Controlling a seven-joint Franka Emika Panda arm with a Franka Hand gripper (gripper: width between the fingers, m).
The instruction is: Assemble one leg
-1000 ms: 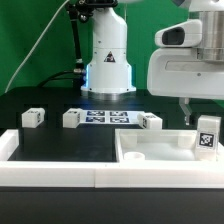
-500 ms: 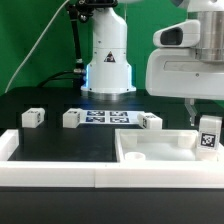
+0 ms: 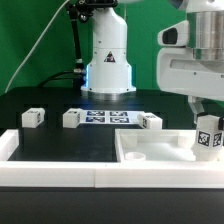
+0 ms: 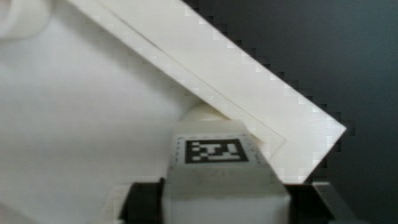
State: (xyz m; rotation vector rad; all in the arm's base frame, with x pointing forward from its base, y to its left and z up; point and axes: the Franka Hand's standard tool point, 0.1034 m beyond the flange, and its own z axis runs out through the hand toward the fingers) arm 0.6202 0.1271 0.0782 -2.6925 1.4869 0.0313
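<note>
The small white plastic block-like leg with its black-and-white square tag sits clamped in the claw, looks like over the big white slab's corner; no readable writing.

On the black desk, three small white plastic block-like legs are sitting in a row: one at the exterior view's left, one beside the flat white marker board, one past it. The gripper is holding a fourth tagged white leg (tag facing the camera) over the large white recessed slab.
</note>
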